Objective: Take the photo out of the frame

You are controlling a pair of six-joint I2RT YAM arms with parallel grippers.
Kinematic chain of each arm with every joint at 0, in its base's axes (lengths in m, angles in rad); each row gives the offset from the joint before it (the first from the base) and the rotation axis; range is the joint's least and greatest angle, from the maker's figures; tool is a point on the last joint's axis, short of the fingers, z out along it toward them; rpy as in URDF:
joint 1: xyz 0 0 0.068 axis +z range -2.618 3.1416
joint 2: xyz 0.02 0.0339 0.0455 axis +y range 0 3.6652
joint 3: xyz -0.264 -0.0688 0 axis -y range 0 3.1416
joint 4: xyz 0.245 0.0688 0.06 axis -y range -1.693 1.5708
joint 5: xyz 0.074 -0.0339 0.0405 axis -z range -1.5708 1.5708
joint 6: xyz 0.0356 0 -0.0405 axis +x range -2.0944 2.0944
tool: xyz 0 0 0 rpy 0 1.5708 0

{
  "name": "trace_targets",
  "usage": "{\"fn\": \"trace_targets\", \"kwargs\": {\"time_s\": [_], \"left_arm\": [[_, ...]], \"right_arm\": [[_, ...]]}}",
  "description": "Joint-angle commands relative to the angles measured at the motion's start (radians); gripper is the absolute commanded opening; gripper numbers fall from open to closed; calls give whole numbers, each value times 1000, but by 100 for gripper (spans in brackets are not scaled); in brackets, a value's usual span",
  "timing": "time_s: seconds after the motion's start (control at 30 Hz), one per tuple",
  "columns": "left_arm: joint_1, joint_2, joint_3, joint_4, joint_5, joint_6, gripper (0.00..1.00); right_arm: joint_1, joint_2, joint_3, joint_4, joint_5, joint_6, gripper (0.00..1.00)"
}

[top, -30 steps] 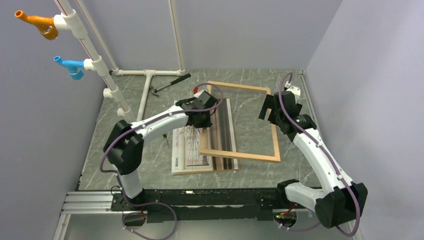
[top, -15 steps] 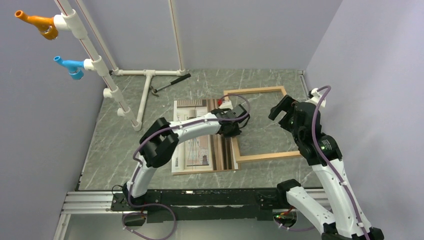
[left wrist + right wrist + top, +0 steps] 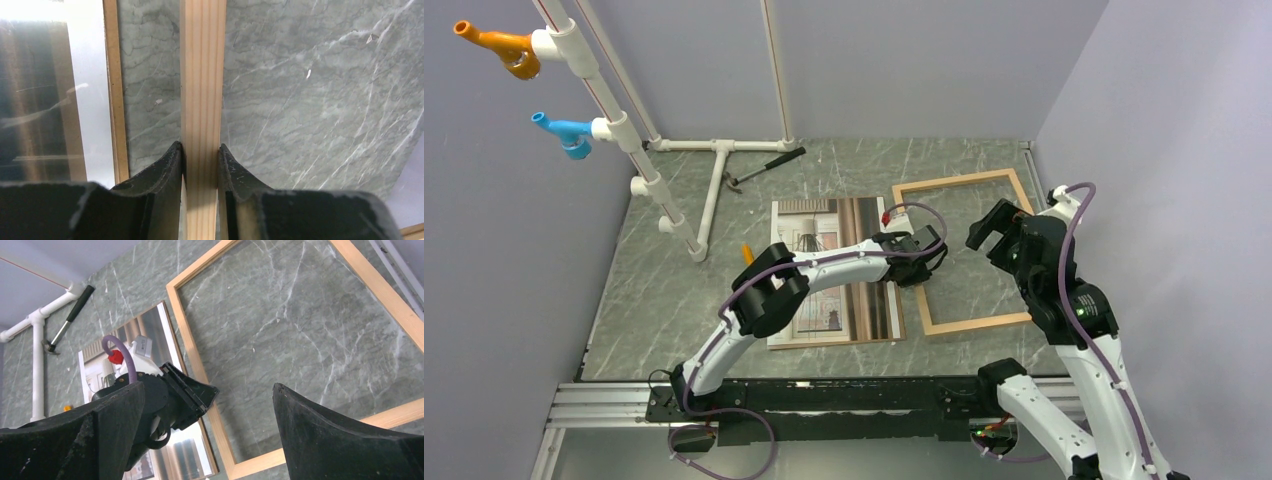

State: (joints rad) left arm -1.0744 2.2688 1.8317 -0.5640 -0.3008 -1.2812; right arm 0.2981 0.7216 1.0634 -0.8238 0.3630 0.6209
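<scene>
Since the large, thin-bordered rectangular frame of light natural wood [image 3: 954, 179] is seen lying flat on the grey-green marbled tabletop [image 3: 684, 300] just to the right of the large rectangular beige-and-brown striped print [image 3: 834, 318], with a narrow strip of bare table between the two, the separating is judged nearly done. The frame's left rail is pinched by the left gripper [image 3: 201, 150], one black finger pressed to each side of the wood. The right gripper [image 3: 207, 390] is held wide open above the frame's empty middle, with nothing between its fingers. For the step to be done well, the rail should be kept low and level, so that the far corners are not levered up. Any further slide should be made straight rightward and kept short, as the frame's right rail lies near the table's edge. The print should be left undisturbed, and the grip let go only once the frame is laid flat.
</scene>
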Motion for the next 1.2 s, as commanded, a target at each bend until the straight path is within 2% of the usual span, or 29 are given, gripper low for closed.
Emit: {"fn": "trace_targets", "kwargs": {"time_s": [0.0, 0.13, 0.47, 0.57, 0.67, 0.77, 0.93, 1.03, 1.17], "left_arm": [[-10, -5, 56, 92, -21, -54, 0], [-11, -13, 13, 155, 13, -23, 0], [-5, -32, 0, 225, 102, 122, 50], [4, -48, -12, 231, 135, 133, 59], [9, -75, -37, 242, 179, 148, 63], [12, -159, -139, 299, 208, 175, 65], [33, -415, -439, 481, 265, 295, 67], [49, -548, -572, 471, 272, 377, 69], [66, -715, -743, 428, 264, 471, 76]], "right_arm": [[1, -21, -10, -12, -15, -25, 100], [1, -29, -21, -12, -27, -32, 100], [1, -62, -64, 6, -94, -76, 100], [1, -64, -83, 4, -101, -78, 100], [2, -55, -93, -5, -110, -82, 100], [1, -54, -112, -1, -133, -91, 100], [1, -48, -164, 38, -228, -117, 97], [0, -23, -214, 76, -318, -133, 97], [0, 34, -263, 143, -460, -140, 96]]}}
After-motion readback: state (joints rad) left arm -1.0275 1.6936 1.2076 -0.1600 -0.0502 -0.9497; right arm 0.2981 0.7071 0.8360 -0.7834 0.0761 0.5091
